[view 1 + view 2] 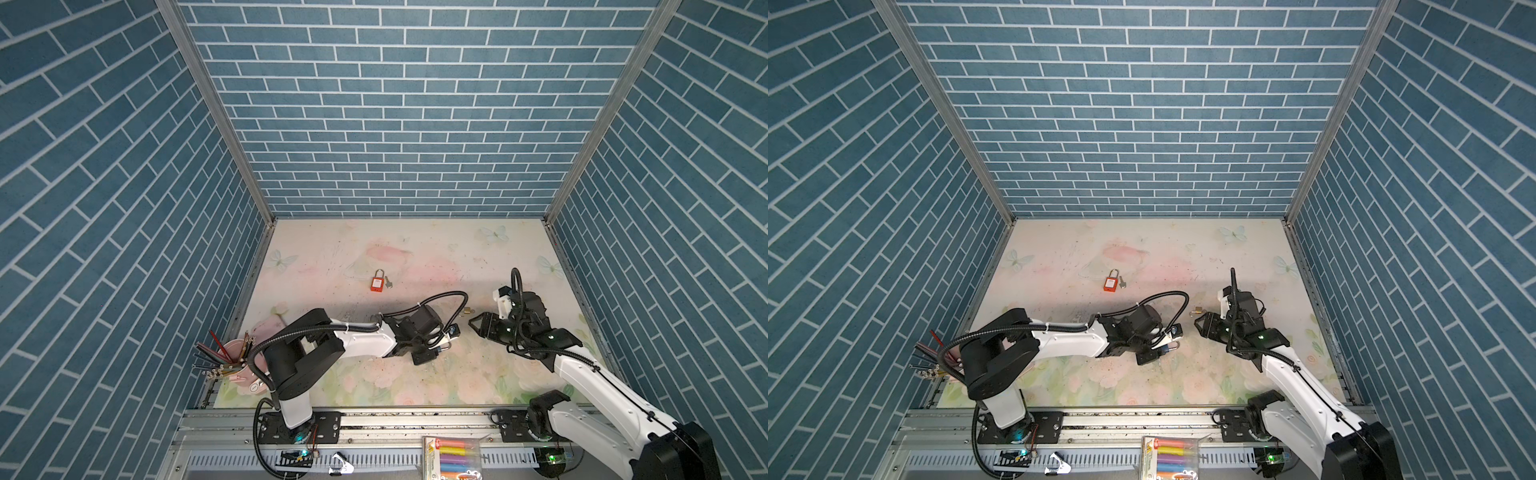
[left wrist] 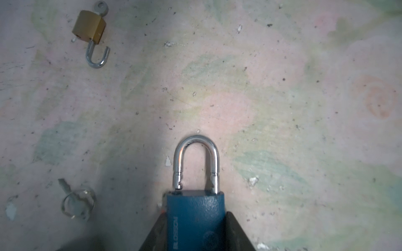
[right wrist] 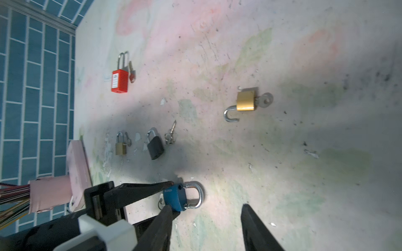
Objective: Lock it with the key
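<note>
A blue padlock [image 2: 195, 219] with a silver shackle [image 2: 196, 141] is clamped by its body in my left gripper [image 2: 195, 217], just above the floral table. One shackle leg stands out of the body, so the padlock is unlocked. A small ring [image 3: 161, 201] shows at its bottom end; whether a key sits there is hidden. In both top views the blue padlock [image 1: 453, 331] [image 1: 1177, 332] is right of the middle. My right gripper [image 3: 206, 228] [image 1: 478, 324] stands open beside it, nothing between its fingers. A loose key on a ring [image 2: 75, 198] [image 3: 170, 132] lies on the table.
A brass padlock [image 2: 89, 27] [image 3: 245, 101] with open shackle and key inserted lies near the right gripper. A black padlock [image 3: 154, 145], a small brass one [image 3: 120, 145] and a red padlock [image 1: 377, 284] [image 3: 119, 80] with its key lie farther off. A pink pen holder [image 1: 237, 357] stands front left.
</note>
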